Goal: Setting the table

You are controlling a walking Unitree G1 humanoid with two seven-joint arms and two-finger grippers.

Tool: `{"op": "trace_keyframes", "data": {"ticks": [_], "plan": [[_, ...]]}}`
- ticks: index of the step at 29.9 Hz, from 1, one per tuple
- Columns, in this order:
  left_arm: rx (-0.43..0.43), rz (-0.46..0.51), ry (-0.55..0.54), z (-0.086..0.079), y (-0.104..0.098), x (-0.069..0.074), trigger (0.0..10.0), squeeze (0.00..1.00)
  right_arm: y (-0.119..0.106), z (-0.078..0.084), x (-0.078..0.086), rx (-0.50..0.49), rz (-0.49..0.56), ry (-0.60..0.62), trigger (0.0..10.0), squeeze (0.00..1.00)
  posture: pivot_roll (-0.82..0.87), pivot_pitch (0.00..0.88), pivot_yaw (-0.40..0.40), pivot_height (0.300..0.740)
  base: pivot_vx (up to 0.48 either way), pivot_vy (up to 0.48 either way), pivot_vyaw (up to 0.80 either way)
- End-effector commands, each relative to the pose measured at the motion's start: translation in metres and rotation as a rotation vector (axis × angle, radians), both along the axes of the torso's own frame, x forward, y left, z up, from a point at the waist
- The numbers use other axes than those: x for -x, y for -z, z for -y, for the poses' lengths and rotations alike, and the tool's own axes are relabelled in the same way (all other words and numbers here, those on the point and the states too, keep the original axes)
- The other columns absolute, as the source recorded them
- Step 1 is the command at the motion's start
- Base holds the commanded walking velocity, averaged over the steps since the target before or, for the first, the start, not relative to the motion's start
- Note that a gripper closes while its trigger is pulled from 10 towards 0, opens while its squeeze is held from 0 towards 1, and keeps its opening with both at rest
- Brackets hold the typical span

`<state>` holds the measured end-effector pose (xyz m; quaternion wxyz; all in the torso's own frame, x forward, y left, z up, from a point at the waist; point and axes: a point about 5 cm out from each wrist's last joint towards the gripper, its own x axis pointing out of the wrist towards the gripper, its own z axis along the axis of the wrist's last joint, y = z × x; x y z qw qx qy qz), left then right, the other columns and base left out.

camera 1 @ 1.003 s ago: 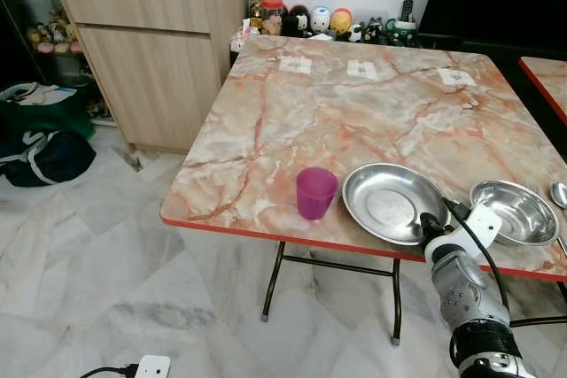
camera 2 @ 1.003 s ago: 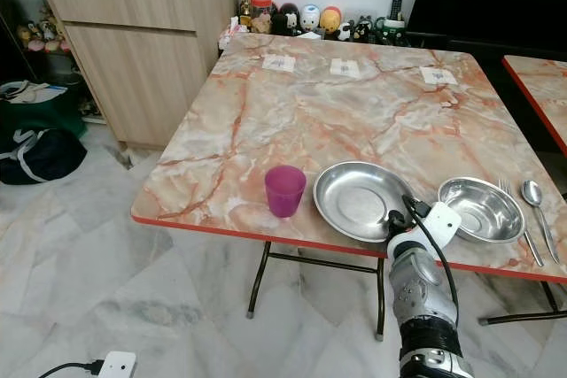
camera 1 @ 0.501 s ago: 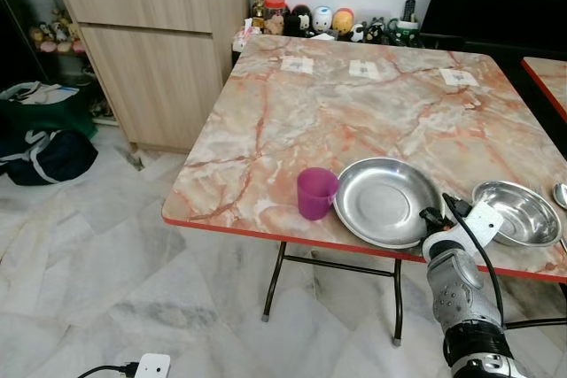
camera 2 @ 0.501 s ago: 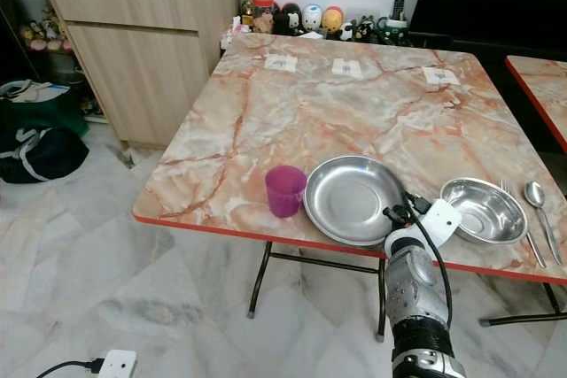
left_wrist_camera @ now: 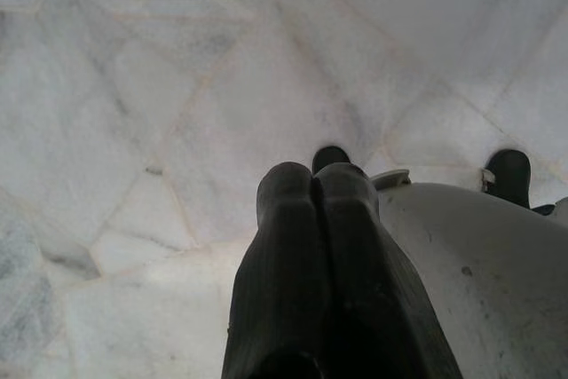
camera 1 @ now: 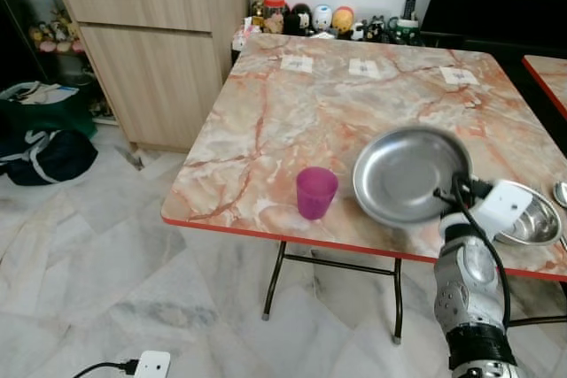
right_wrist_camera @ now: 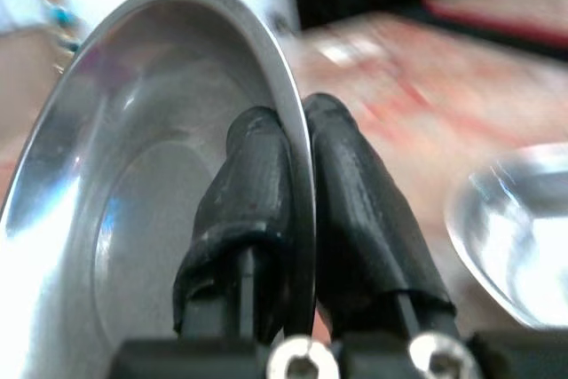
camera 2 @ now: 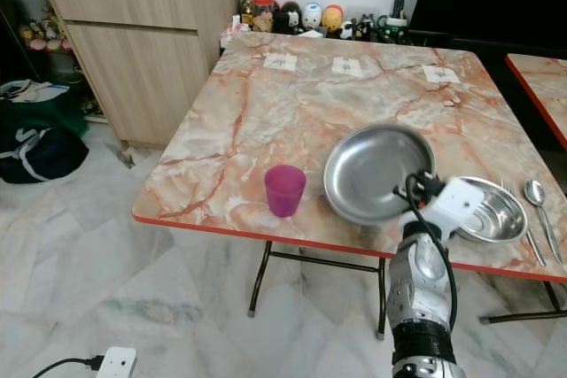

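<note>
Right wrist view: black ribbed jaws pinch shiny round steel plate rim.

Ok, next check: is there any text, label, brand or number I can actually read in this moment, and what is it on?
None can be read.
Three white paper slips at the far side of the table: faint marks, too small to read.
Jar and figurines behind the table: any print is too small.
Steel plate pinched at its rim by the right gripper, purple cup, steel bowl: no markings visible.

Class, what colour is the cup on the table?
The cup is magenta-pink, clearest in the left eye view.
</note>
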<state>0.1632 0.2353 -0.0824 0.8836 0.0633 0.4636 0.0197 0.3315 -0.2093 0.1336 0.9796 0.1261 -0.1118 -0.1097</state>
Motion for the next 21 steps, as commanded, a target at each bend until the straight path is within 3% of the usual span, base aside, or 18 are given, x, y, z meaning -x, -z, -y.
{"op": "trace_keyframes", "data": {"ticks": [1, 2, 9, 14, 21], "plan": [[-0.009, -0.014, -0.003, 0.0, 0.002, 0.005, 10.0, 0.0, -0.021, -0.005, -0.001, 0.015, 0.097, -0.021, 0.6, 0.0, 0.07, 0.03, -0.063, 0.74, 0.0, 0.0, 0.0], [-0.007, -0.011, -0.018, 0.0, 0.003, 0.006, 10.0, 0.0, -0.028, -0.005, -0.001, 0.01, 0.127, -0.011, 10.0, 0.0, 0.07, 0.03, -0.062, 0.74, 0.0, 0.0, 0.0], [-0.047, 0.007, -0.07, -0.006, 0.002, 0.01, 10.0, 0.0, -0.053, -0.006, -0.001, 0.041, 0.225, -0.012, 10.0, 0.0, 0.06, 0.021, -0.056, 0.74, 0.0, 0.0, 0.0], [-0.056, 0.009, -0.081, -0.007, 0.002, 0.01, 10.0, 0.0, -0.055, -0.006, 0.0, 0.038, 0.227, -0.022, 10.0, 0.0, 0.06, 0.012, -0.054, 0.74, 0.0, 0.0, 0.0], [-0.066, 0.008, -0.061, -0.005, 0.002, 0.01, 10.0, 0.0, -0.049, -0.013, 0.001, 0.045, 0.209, -0.048, 10.0, 0.0, 0.06, 0.0, -0.055, 0.74, 0.0, -0.468, 0.0]]}}
